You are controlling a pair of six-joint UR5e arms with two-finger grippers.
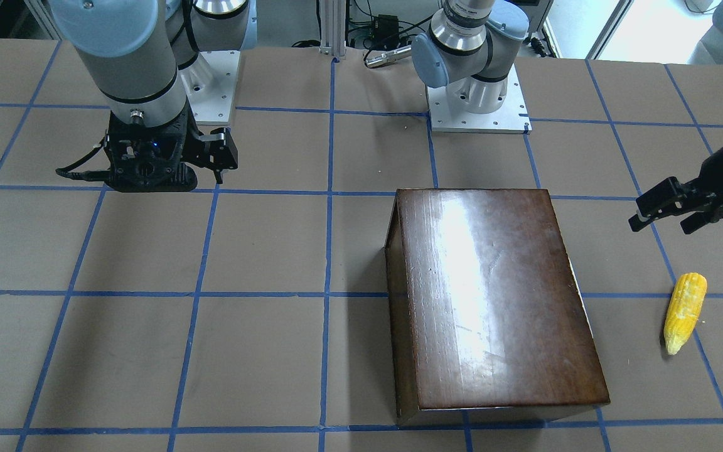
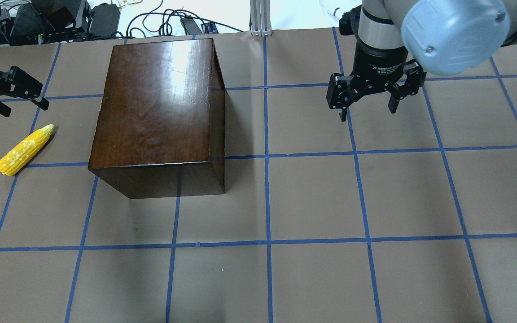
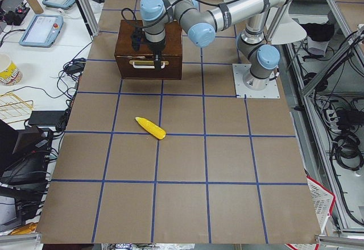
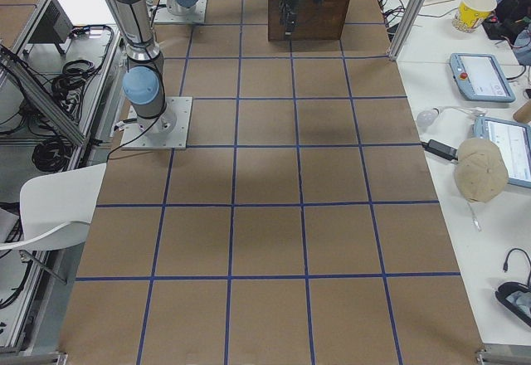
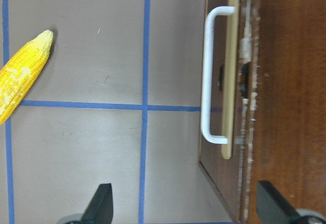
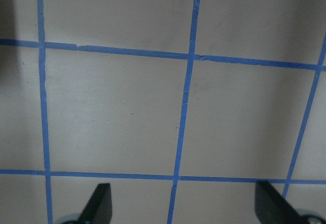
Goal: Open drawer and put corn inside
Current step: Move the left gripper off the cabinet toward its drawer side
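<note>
Left gripper [image 1: 656,230], its two fingers spread wide and holding nothing, hung above the table [image 2: 312,197] beside the end of the dark wooden box [image 2: 159,103] that carried the drawer [image 5: 219,168]. The drawer was shut, its dark, scuffed front panel flush with the face of the box, so its inside was hidden from every camera. A white bow handle [image 5: 206,76] on a pale backing strip ran across the panel, and the left wrist camera looked down on it with the fingertips clear of it. The corn [image 2: 24,150] lay outside on the brown paper, to the robot's left of the box and apart from the drawer front, touching neither the box nor either gripper. It was a bright yellow cob with bumpy kernels and paler, whitish patches along its side. It tapered to a narrow tip that pointed away from the robot and slightly toward the box, with its thick end nearer the robot. The cob lay across one of the blue tape lines of the table's grid. Right gripper [image 2: 368,114], likewise spread wide with nothing between its fingers, pointed down over the taped paper on the other side of the box, well apart from it.
</note>
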